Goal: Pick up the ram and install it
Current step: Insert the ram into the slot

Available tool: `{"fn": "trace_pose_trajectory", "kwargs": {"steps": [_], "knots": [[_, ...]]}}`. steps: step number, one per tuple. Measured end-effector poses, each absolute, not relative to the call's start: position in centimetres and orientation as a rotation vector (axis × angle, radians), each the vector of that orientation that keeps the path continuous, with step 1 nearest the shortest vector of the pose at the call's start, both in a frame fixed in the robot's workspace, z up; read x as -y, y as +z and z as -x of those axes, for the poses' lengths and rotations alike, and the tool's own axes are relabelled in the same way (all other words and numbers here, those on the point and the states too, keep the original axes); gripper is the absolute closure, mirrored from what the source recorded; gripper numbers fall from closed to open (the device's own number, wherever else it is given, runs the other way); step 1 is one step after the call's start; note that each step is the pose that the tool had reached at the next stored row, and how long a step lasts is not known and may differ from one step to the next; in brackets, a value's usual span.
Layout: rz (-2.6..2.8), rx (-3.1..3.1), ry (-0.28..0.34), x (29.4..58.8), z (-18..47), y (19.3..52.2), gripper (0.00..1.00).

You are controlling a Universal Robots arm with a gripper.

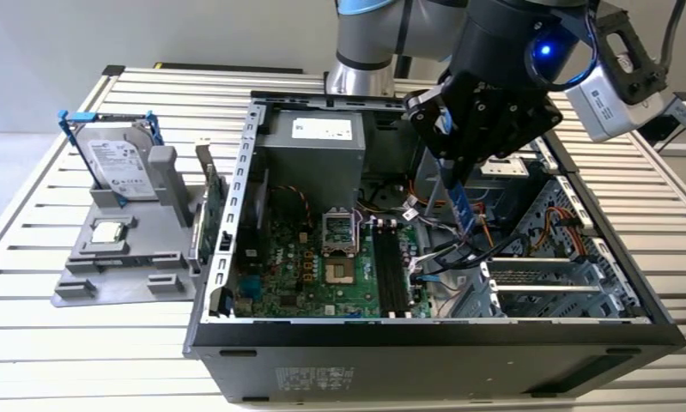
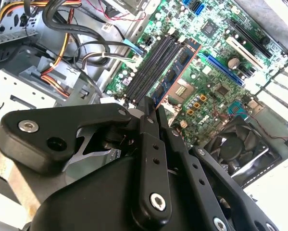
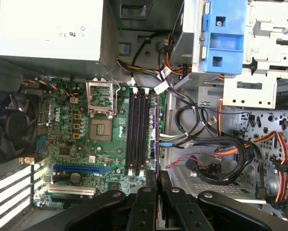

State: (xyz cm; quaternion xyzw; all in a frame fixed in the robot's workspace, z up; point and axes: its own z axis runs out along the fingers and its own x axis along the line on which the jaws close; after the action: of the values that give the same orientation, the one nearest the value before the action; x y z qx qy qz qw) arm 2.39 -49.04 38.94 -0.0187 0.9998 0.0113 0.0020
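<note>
Ram is clamped between the shut fingers of the gripper, long axis roughly parallel to the slots, just beside them, not yet seated.

A slatted metal table carries an open computer case beside a grey parts stand.

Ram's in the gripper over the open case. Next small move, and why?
Probably a short shift toward the exterior view's left. There the gripper holds the ram above the board, to the right of the black memory slots. It is not yet over one.
</note>
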Motion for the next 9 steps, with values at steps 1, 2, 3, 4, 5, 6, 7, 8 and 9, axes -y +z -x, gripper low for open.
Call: {"fn": "trace_pose_trajectory", "kwargs": {"steps": [1, 2, 3, 4, 5, 6, 7, 8, 9], "knots": [[0.059, -3.137, 0.038, 49.04, -2.39, 38.90, 1.00], [0.059, -3.138, 0.042, 49.05, -2.39, 38.87, 1.00], [0.059, -3.140, 0.047, 49.04, -2.40, 38.83, 1.00], [0.059, -3.141, 0.052, 49.04, -2.40, 38.79, 1.00], [0.059, -3.142, 0.057, 49.04, -2.40, 38.74, 1.00], [0.059, -3.142, 0.062, 49.04, -2.40, 38.71, 1.00], [0.059, -3.142, 0.069, 49.04, -2.40, 38.67, 1.00], [0.059, -3.142, 0.075, 49.04, -2.40, 38.64, 1.00], [0.059, -3.142, 0.083, 49.04, -2.40, 38.60, 1.00]]}}
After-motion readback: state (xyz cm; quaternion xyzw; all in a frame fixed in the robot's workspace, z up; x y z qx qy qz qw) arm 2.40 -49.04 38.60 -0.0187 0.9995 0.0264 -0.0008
